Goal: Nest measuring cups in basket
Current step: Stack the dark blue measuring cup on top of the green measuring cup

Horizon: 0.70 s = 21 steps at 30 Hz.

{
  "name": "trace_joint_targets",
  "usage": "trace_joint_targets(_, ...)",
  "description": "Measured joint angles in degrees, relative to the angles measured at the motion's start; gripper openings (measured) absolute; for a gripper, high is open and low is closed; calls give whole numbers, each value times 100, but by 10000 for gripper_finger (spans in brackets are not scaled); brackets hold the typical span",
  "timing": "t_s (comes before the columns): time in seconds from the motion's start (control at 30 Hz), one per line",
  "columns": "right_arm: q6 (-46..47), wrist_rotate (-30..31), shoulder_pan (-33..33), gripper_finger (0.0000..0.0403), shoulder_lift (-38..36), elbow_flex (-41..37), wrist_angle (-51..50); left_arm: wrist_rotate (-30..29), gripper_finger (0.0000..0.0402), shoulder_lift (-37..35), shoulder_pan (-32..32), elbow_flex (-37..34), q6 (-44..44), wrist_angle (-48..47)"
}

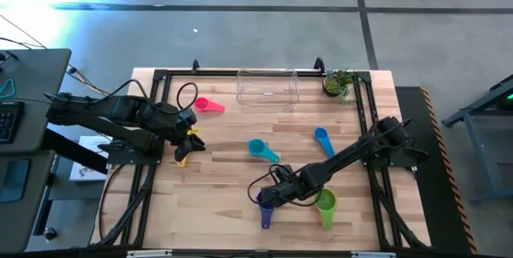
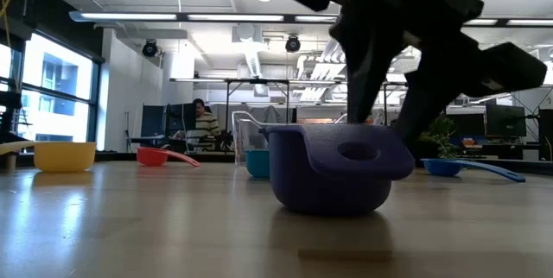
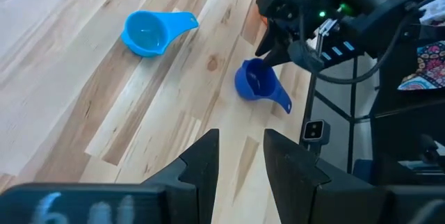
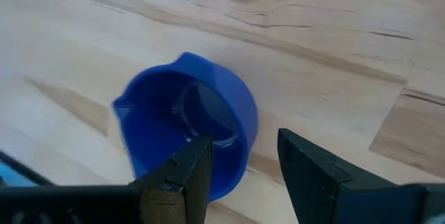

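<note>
The purple cup sits upright on its base on the table near the near edge, handle toward that edge; it looks blue in the right wrist view. My right gripper is open over it, one finger over the bowl and one outside the wall. The green cup lies to its right. The teal cup, blue cup, pink cup and yellow cup are spread about the table. The clear basket stands at the far edge. My left gripper waits open beside the yellow cup. My right gripper comes down at the purple cup from above with one finger in the bowl and the other outside the wall on the cup's right side. Whether either finger touches the wall, I cannot tell. The cup rests flat on the table.
A small potted plant stands at the far right corner beside the basket. A black frame runs round the table edge. Bare wood lies between the teal cup and the basket. A person sits in the room beyond the table.
</note>
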Motion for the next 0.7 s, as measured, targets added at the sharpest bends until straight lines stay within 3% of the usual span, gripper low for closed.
trace_joint_targets(0.23, 1, -43, 0, 141, 126, 0, 28, 0, 104, -2, 0, 0, 2, 0)
trace_joint_targets(0.57, -19, -62, 0, 20, 126, 0, 33, -76, 104, -2, 0, 0, 52, -2)
trace_joint_targets(0.7, -6, -62, 0, 9, 126, 0, 32, -83, 104, -2, 0, 0, 55, -2)
